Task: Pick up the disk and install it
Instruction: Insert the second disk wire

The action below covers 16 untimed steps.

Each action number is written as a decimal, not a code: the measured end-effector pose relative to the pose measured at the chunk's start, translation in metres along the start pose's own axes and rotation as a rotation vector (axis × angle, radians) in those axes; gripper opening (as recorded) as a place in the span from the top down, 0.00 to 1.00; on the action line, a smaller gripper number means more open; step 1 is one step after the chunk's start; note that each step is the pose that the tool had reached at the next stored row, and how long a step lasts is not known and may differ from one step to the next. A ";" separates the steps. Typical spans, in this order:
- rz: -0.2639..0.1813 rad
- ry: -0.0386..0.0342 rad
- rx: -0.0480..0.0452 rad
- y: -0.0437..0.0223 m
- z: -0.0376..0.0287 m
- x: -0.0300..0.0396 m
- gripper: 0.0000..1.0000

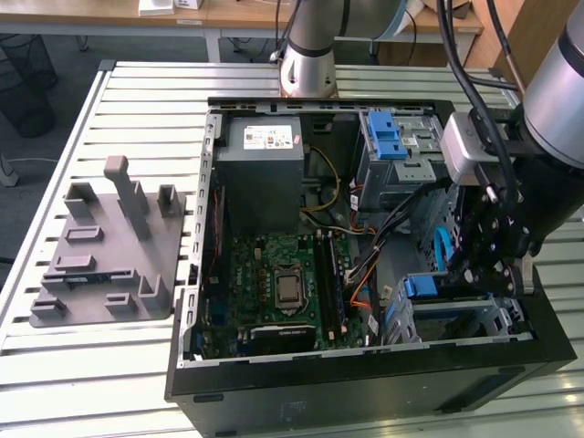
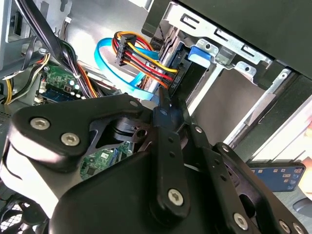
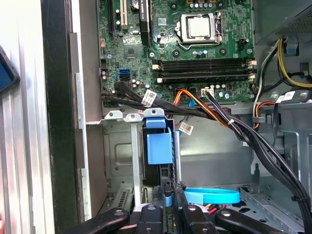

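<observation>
The disk [image 1: 424, 286] stands on edge in the lower bay at the front corner of the open computer case, on the exterior view's right. Its blue plastic rail [image 3: 158, 146] faces up between the bay's grey metal walls. My gripper [image 1: 488, 260] reaches down into the case right behind the disk. In both wrist views the black fingers [image 3: 167, 187] lie close together, slightly open, with their tips [image 2: 163, 103] at the disk's rear end. A black plug with coloured wires [image 2: 146, 63] sits right beside the tips. Whether the tips touch the disk cannot be made out.
The case holds a green motherboard [image 1: 283, 283], a grey power-supply box [image 1: 265, 160] and an upper drive cage with a blue latch [image 1: 394, 137]. A flat blue cable [image 3: 214, 196] and black cable bundles [image 3: 243, 131] run beside the bay. A grey fixture plate [image 1: 105, 246] lies on the slatted table.
</observation>
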<state>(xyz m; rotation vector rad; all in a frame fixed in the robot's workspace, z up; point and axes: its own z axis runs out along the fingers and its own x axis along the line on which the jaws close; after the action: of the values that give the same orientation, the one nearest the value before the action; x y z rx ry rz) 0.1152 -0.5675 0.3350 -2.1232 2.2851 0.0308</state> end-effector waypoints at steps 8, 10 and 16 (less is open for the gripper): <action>0.000 0.0017 0.0012 0.0001 0.0003 0.0001 0.77; 0.000 0.0019 0.0012 0.0001 -0.0012 0.0000 0.77; 0.000 0.0018 0.0013 0.0001 -0.0051 -0.0001 0.77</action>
<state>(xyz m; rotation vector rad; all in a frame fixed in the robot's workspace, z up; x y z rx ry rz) 0.1151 -0.5675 0.3402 -2.1234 2.2856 0.0275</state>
